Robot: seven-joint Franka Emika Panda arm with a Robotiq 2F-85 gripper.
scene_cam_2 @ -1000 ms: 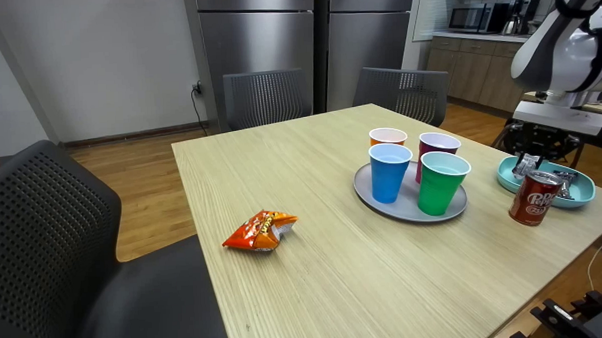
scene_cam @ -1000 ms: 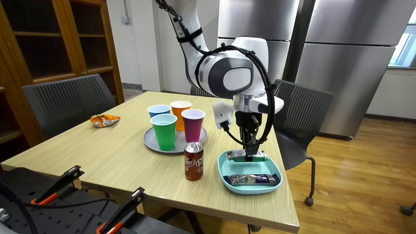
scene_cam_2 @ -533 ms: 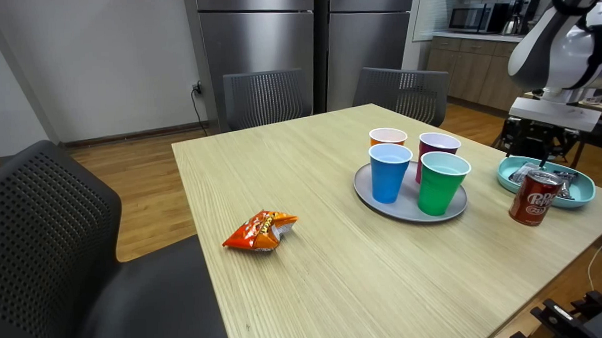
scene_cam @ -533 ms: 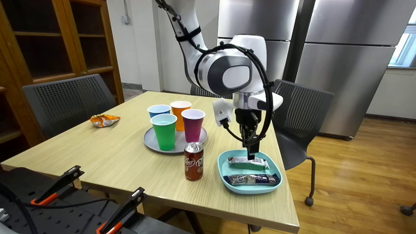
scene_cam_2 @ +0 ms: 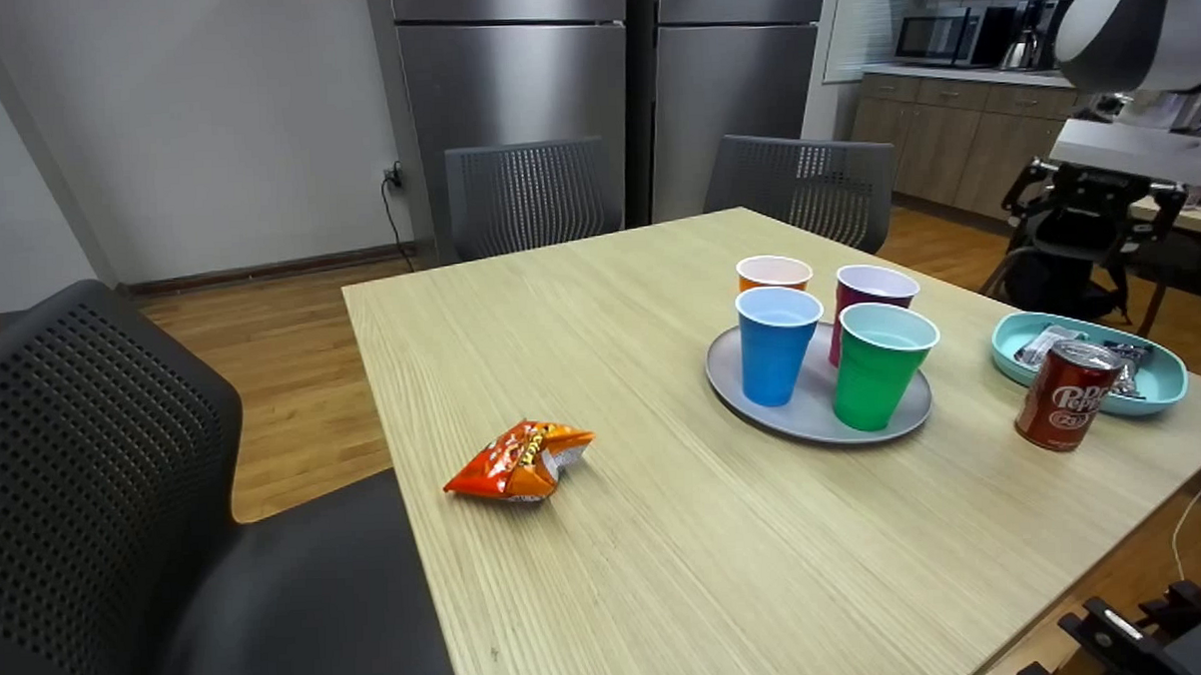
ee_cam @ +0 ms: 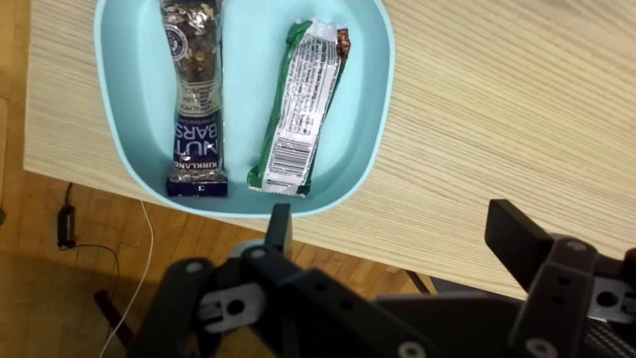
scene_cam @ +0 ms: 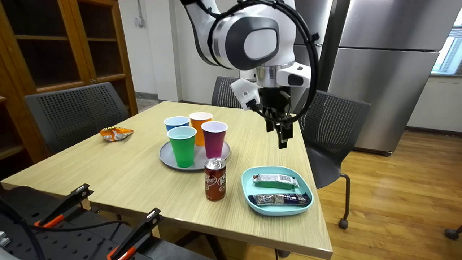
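You now have the gripper (ee_cam: 390, 219) lifted clear of the turquoise tray (ee_cam: 251, 74), its jaws wide apart and holding nothing; the green-wrapped bar (ee_cam: 300, 114), between them a second ago, lies in that tray beside the nut bar (ee_cam: 196, 94); it looks released and settled.

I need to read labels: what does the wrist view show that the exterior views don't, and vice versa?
Only the wrist view: legible NUT BARS lettering on the navy bar and rows of small print on the green bar.

Only the exterior views: four cups on a gray plate, a soda can, a snack bag.

Shared: both bars, the teal tray holding them, the table and the gripper.
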